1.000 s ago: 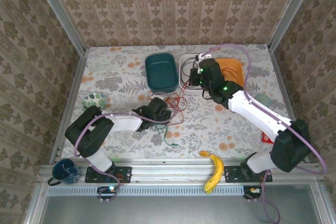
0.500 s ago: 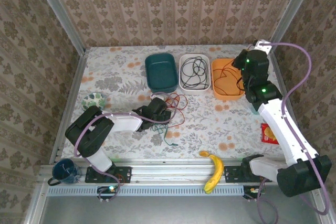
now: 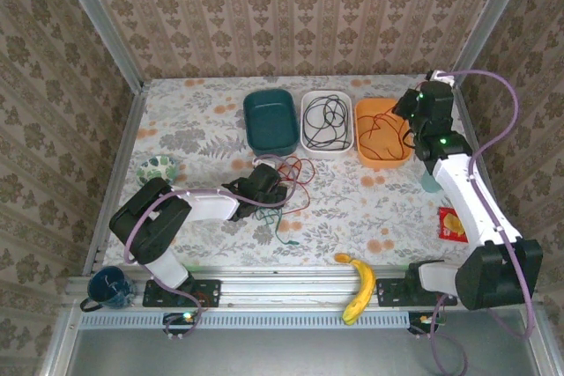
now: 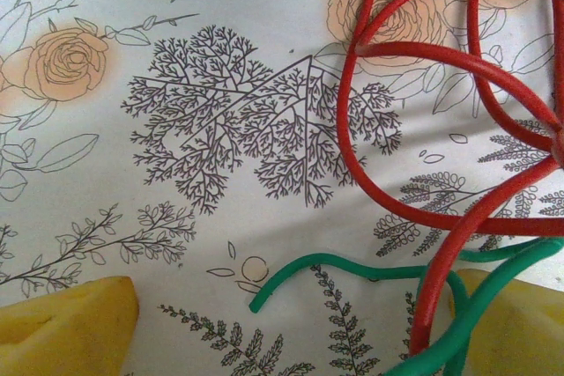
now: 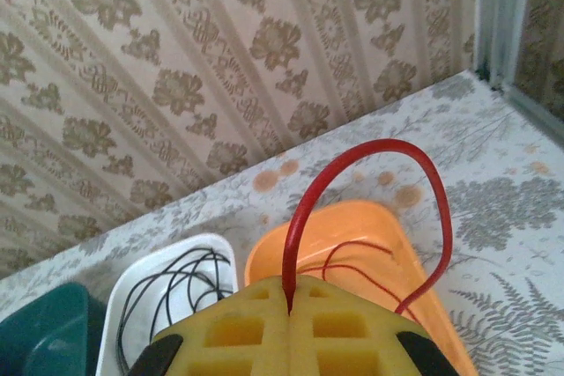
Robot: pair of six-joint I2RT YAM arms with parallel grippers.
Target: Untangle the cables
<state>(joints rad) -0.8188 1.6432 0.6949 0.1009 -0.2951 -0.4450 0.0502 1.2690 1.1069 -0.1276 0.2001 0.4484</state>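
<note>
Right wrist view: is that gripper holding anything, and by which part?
Yes. The right gripper is shut on the red cable, pinching it at the foot of a loop that arches up and drops into the orange bin.

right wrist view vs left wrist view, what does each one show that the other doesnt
Right wrist view: the right gripper is shut on a red cable that arches up and drops into the orange bin. Beside it is the white bin holding the black cable, with the wallpapered wall behind.
Left wrist view: the green cable lies on the table with red loops crossing over it, between the pads of the open left gripper.
Both: red cable, yellow finger pads, the flowered tablecloth and an edge of the teal bin.
</note>
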